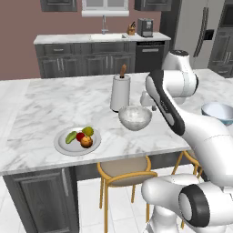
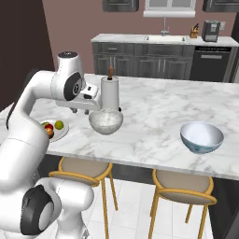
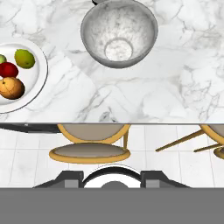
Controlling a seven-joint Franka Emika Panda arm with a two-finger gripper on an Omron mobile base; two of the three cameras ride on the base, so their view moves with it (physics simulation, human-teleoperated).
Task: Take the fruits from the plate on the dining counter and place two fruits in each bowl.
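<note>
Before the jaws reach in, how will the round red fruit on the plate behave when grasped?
The red fruit looks round and glossy, so it may slip or roll. It sits wedged among the other fruits on the plate, likely nudging them.

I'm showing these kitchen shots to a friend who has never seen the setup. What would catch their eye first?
Probably the big white robot arm curving up over the near edge of the marble counter. Next, the plate with four colourful fruits on the counter's left, all still on it. The speckled bowl sits empty in front of a paper towel roll, and the blue-sided bowl stands empty further right.
</note>
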